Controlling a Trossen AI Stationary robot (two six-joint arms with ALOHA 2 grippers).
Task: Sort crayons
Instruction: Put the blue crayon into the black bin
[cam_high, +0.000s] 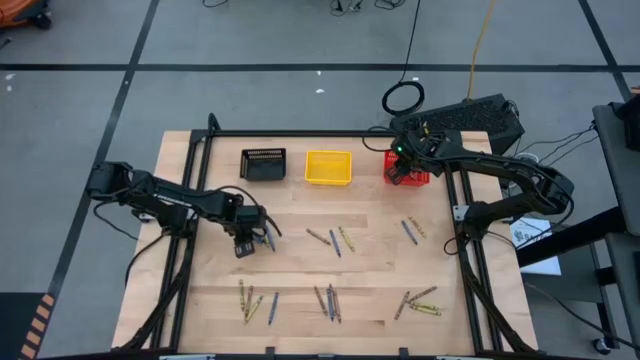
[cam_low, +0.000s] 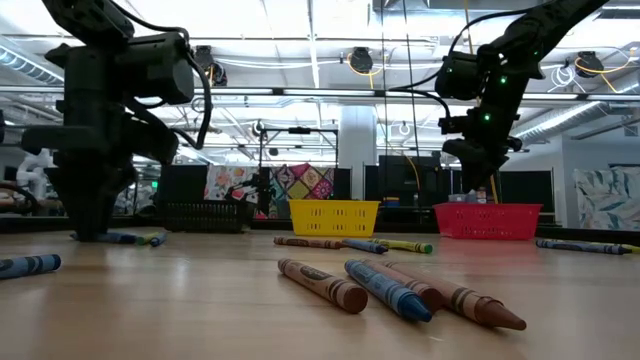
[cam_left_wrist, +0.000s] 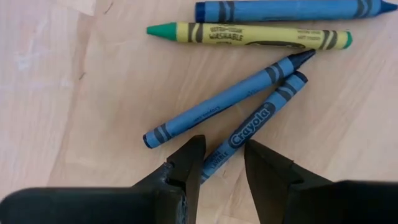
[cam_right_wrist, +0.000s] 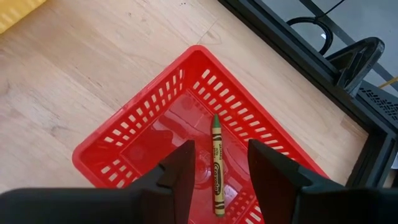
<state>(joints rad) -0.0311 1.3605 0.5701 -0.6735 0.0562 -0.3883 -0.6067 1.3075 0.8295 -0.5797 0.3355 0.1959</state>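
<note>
While the right gripper (cam_right_wrist: 217, 163) hangs open over the red basket (cam_right_wrist: 134, 140) holding a green Crayola crayon (cam_right_wrist: 217, 163), the left gripper (cam_left_wrist: 222, 163) straddles, fingers parted, a blue crayon (cam_left_wrist: 255, 124) marked Crayola, beside a yellow-wrapped one (cam_left_wrist: 249, 35) reading WASHABLE

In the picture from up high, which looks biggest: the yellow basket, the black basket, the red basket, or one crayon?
1. Yellow basket
2. Black basket
3. A crayon, by far the smallest

The red basket is partly hidden under the right gripper, so it can't be ranked fairly.
</note>
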